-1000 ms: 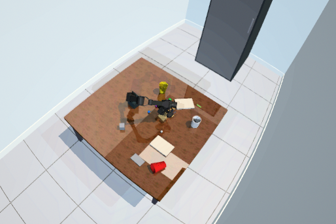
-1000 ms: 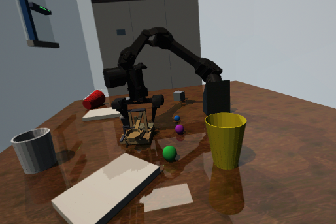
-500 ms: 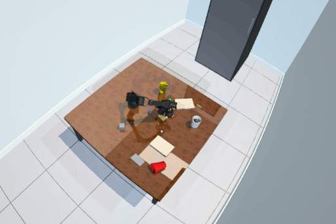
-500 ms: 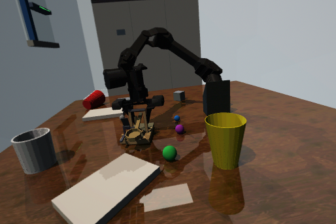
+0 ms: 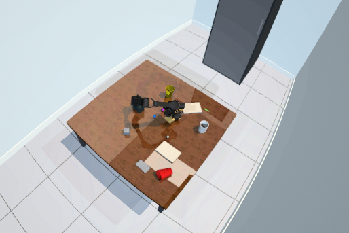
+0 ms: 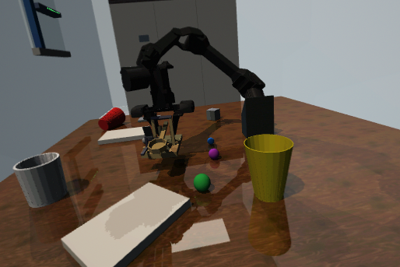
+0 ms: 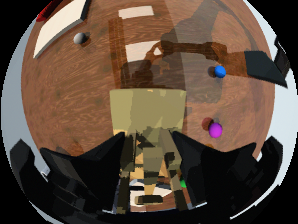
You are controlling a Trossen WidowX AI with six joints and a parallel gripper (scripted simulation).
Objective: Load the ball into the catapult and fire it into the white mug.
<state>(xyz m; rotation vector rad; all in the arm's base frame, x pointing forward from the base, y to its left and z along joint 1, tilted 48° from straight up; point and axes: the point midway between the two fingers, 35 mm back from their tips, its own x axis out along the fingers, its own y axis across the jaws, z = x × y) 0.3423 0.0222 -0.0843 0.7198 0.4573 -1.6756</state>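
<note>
The gripper (image 5: 173,115) (image 6: 163,128) (image 7: 148,134) is shut on the wooden catapult (image 5: 168,119) (image 6: 158,146) (image 7: 147,110), with a finger at each side of its frame. The catapult hangs a little above the table, its shadow below it. Its round cup looks empty in the exterior view. The white mug (image 5: 204,126) (image 6: 40,178) stands upright, apart from the catapult. A green ball (image 6: 201,182) (image 7: 183,184), a magenta ball (image 5: 162,109) (image 6: 213,153) (image 7: 215,130), a blue ball (image 5: 155,116) (image 6: 210,141) (image 7: 220,71) and a grey ball (image 5: 168,136) (image 7: 80,38) lie on the table.
A yellow cup (image 5: 169,90) (image 6: 268,169) stands near the green ball. One pale slab (image 5: 192,108) (image 6: 128,219) lies between it and the mug; another (image 5: 168,151) lies near a tipped red cup (image 5: 164,173) (image 6: 112,119). A grey block (image 5: 126,131) (image 6: 213,114) stands near the arm's base.
</note>
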